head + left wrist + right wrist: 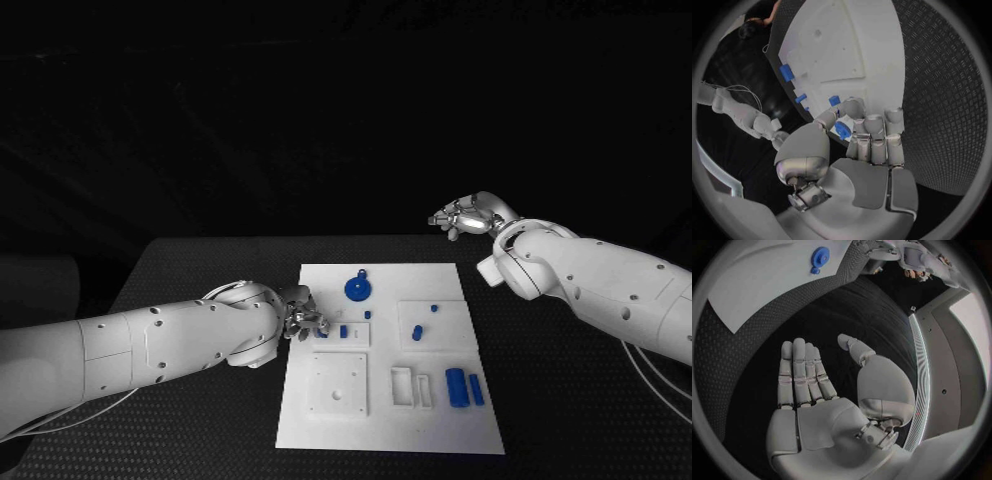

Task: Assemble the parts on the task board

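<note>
On the black table [188, 265] the white task board [447, 425] was laid lengthwise in front of the robot. Nearest the robot, 2 blue cylinders [464, 386] were seen lying side by side on the board's right part, just beside 2 narrow white rectangular frames [410, 388]. A square white plate with small holes [339, 385] was seen to their left.

Further up, the left hand [300, 318] was held over the board's left edge with its fingers curled in. In the left wrist view a small blue part [842, 130] was seen pinched between the thumb and the fingers [874, 131] of that hand. Small blue parts [348, 331] were set in a slotted block just beside the hand. 3 more small blue pieces [417, 332] were scattered near the middle of the board.

At the far end of the board a blue gear [358, 289] was lying flat.

Beyond the board's far right corner, the right hand [470, 215] was raised above the table, well apart from the parts. In the right wrist view its fingers [802, 372] were stretched out straight, the thumb apart from them, and nothing was held.
</note>
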